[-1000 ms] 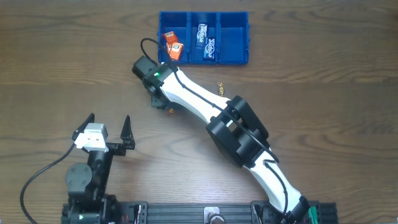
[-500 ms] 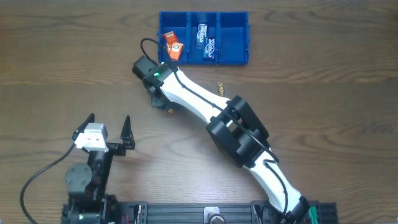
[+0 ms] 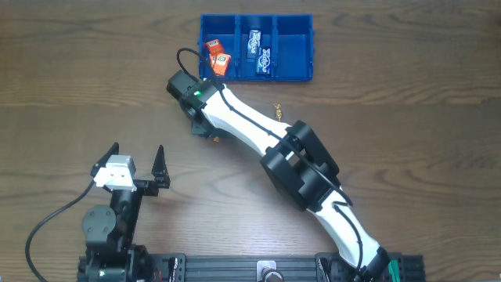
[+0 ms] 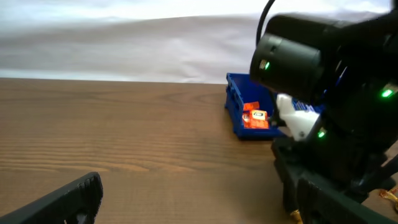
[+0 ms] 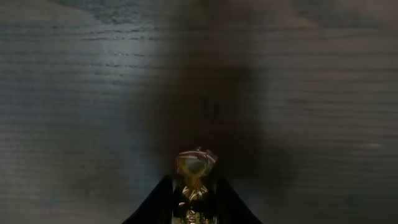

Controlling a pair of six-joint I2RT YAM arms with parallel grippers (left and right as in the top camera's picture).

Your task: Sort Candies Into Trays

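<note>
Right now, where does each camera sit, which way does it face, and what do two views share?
Top view: fixed overhead, facing down on the table; shows both arms, the left gripper open.
Left wrist view: on the left arm, low, facing across the table to the tray; both own fingers show.
Right wrist view: on the right arm, facing straight down at the table; the right gripper shut on a gold candy.
Shared: top and left wrist views both show the tray, orange candies and right arm.
</note>
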